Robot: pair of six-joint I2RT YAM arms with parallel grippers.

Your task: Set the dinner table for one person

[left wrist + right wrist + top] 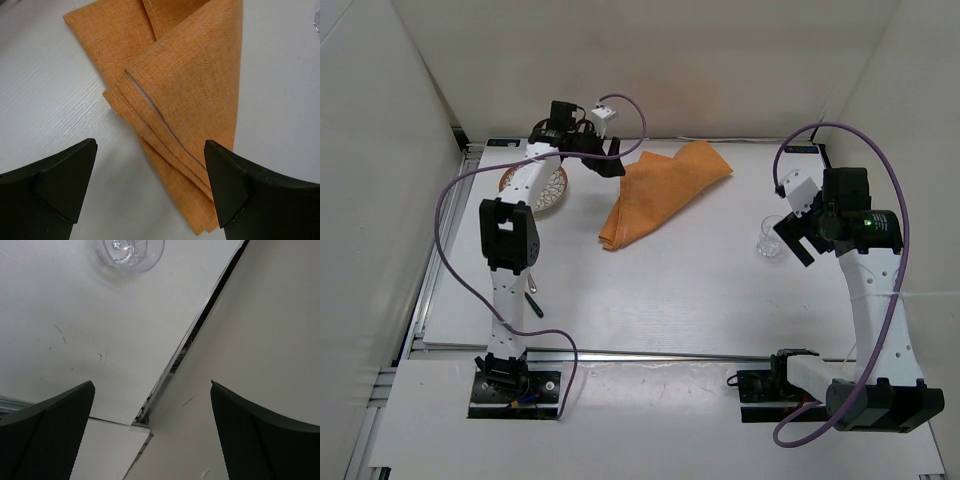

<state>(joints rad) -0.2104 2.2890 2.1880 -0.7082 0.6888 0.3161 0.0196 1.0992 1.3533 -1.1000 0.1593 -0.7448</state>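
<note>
The dinner table [670, 290] is a white tabletop with white walls around it. A folded orange cloth placemat [665, 188] lies at the back centre. My left gripper [607, 163] is open and empty at the cloth's left corner. In the left wrist view the cloth [185, 95] lies between and beyond the fingers, and the gripper [150, 187] hovers over its folded tip. A clear glass [770, 244] stands at the right. My right gripper [796, 238] is open and empty just right of it. The glass [131, 251] shows at the top of the right wrist view.
A patterned plate [542, 190] lies at the back left, partly hidden by the left arm. A dark utensil [533, 303] lies beside the left arm near the front. The table's right edge and the side wall [260, 340] are close to the right gripper [152, 432].
</note>
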